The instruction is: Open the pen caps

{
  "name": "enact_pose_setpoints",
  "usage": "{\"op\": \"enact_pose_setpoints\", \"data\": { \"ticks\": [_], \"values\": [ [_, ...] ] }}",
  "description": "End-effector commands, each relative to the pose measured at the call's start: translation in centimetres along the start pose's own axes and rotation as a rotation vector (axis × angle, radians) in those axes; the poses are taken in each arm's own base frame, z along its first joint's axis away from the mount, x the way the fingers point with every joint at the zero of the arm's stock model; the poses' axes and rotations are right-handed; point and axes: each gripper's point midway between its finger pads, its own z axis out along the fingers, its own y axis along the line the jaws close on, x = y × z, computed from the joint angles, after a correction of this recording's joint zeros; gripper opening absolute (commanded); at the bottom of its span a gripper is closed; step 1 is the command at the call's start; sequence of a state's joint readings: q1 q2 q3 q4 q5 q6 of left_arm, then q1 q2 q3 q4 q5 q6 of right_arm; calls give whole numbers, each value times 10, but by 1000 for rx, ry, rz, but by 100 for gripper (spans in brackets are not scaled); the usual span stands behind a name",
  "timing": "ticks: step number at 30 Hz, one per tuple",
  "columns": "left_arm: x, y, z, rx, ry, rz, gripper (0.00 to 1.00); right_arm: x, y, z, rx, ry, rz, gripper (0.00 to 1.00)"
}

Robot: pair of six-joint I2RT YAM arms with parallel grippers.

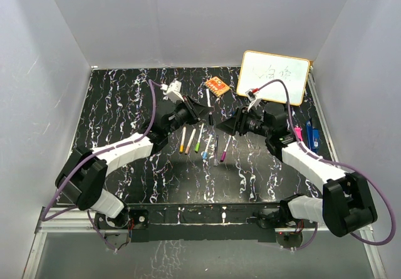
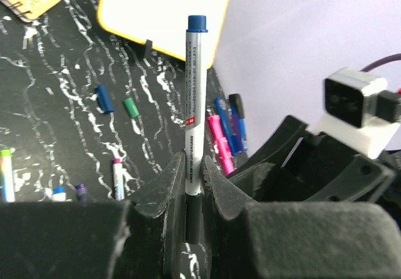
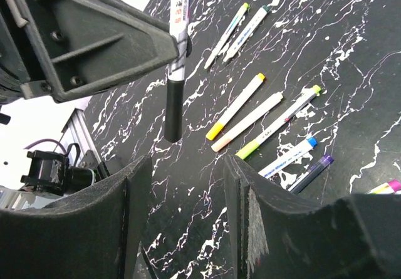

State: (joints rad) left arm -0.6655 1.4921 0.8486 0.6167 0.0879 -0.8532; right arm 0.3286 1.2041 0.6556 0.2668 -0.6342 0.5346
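Both arms are being stretched inward above the table [image 1: 119, 110], wrists facing each other. A white marker [image 2: 193, 91] is being pinched tightly by the left gripper [image 2: 193, 166], its blue rear end pointing away. The right gripper [image 3: 188, 166] is being held half-open and empty, with the marker's black cap [image 3: 173, 110] hanging just ahead of its fingers.

light: bright, even, from overhead | shadows: faint, soft on the desk [image 1: 119, 103] | glare: whiteboard [image 2: 150, 9] blown out in left wrist view | focus: overhead view sharp; pen [image 2: 193, 103] crisp, nearest foreground soft and grainy in both wrist views
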Motion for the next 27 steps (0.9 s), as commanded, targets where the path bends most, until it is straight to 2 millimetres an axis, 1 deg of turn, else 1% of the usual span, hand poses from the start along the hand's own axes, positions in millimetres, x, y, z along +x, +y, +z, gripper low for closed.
{"op": "enact_pose_setpoints", "data": {
  "ticks": [1,4,8,15,20,27],
  "values": [
    [-7,-33,-1,135,-32,-62,0,-10,17,11,-59,-34,-36,47],
    [-5,-36,0,143,-12,-74,0,-11,20,14,-57,-42,-43,47],
    [-1,-41,-4,168,-8,-91,0,-12,21,16,-57,-50,-47,47],
    [8,-42,-6,177,7,-114,0,-17,27,16,-69,-60,-51,46],
    [12,-45,-7,183,19,-116,0,-19,28,18,-74,-61,-53,44],
    [15,-45,-6,189,28,-118,0,-22,30,21,-80,-64,-58,38]
  ]
}}
